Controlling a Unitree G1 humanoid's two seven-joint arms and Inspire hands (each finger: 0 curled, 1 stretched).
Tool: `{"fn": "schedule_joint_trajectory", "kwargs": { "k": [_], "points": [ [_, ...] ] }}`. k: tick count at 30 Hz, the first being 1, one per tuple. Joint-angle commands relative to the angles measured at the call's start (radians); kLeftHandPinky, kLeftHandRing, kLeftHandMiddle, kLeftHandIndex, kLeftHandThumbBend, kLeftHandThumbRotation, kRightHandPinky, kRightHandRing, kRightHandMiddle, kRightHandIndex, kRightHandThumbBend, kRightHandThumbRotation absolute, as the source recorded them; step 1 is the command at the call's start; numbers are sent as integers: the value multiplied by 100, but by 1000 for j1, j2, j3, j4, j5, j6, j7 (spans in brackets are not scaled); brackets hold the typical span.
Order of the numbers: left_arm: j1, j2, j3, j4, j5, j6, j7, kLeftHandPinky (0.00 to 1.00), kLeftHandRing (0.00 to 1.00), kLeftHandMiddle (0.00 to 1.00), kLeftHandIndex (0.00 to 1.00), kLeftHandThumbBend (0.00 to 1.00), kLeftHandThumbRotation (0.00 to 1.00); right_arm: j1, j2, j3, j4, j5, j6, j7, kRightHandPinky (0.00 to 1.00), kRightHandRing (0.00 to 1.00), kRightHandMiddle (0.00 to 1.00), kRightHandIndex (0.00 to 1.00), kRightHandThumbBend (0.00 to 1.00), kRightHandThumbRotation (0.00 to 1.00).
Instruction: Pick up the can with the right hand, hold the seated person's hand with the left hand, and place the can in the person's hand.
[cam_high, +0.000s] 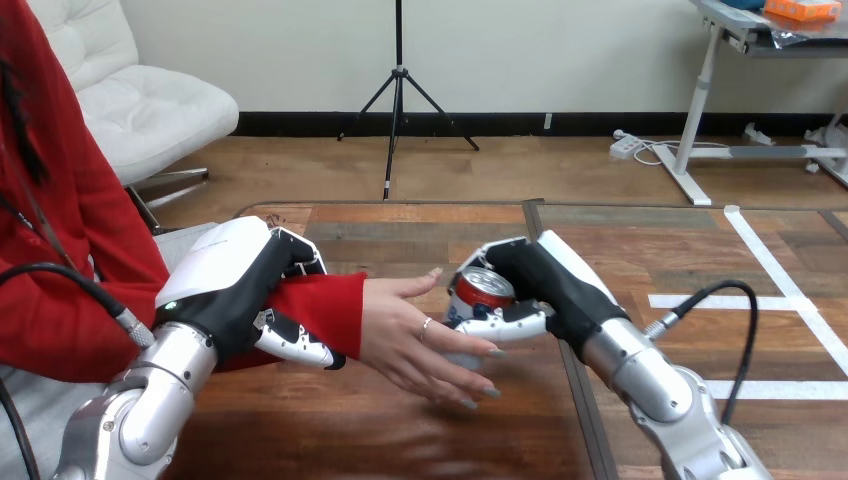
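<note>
**Can held at the person's open hand, wrist gripped**

Right hand (548, 288): fingers and thumb wrapped round the can (482, 293), thumb lying across its front. The can is upright, red with a silver top, raised off the table (400, 228) near the middle of the view.

Person's hand (408, 335): reaches in from the view's left, palm down and open, fingers spread toward the can. Its fingertips pass in front of the can's lower part and hide the base. The can looks to be against the palm's edge, but I cannot tell whether it actually touches.

Left hand (232, 290): closed over the person's wrist, on the red sleeve (322, 303), fingers curled over the top and thumb tucked beneath. Its white back covers much of the forearm.

Surroundings: a dark seam (577, 405) runs front to back in the wood under the right arm. White tape strips (690, 300) lie on the wood at the right, well apart from both hands.
</note>
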Motion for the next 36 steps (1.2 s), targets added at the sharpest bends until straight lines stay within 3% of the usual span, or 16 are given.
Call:
{"fn": "schedule_joint_trajectory", "kwargs": {
  "k": [1,13,36],
  "points": [
    [-242,-78,42,-208,-62,-43,78,24,29,35,35,84,0,-228,34,-3,-167,-1,5,-20,31,35,41,46,64,0],
    [-244,-90,37,-187,-62,-51,83,23,29,35,35,85,0,-246,60,12,-194,-4,-5,-12,30,35,41,46,64,0],
    [-229,-90,43,-182,-46,-58,81,23,28,34,36,86,0,-242,69,30,-329,-6,54,17,29,34,41,46,62,0]
  ]
}}
